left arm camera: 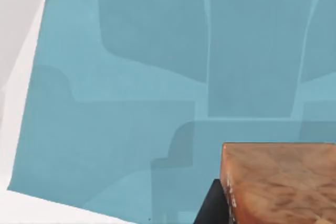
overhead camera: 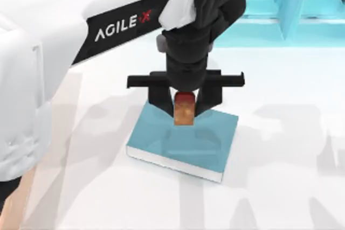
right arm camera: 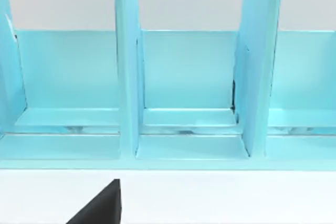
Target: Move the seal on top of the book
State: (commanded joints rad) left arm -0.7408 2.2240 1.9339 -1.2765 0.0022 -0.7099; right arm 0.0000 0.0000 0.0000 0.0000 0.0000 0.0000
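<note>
The teal-blue book (overhead camera: 183,141) lies flat on the white table near the middle, white page edges along its front. Over its rear part my left gripper (overhead camera: 185,110) points down and is shut on the seal (overhead camera: 184,112), a small red-orange block with a red top. I cannot tell whether the seal's base touches the cover. The left wrist view shows the book cover (left arm camera: 131,93), the seal's orange-brown side (left arm camera: 278,182) and one black finger (left arm camera: 210,208) beside it. A black finger (right arm camera: 100,208) of my right gripper shows at the edge of the right wrist view.
A lighter turquoise shelf unit (overhead camera: 291,4) stands at the back right of the table; the right wrist view faces its upright dividers (right arm camera: 128,77). My left arm's white body (overhead camera: 48,52) covers the table's left side.
</note>
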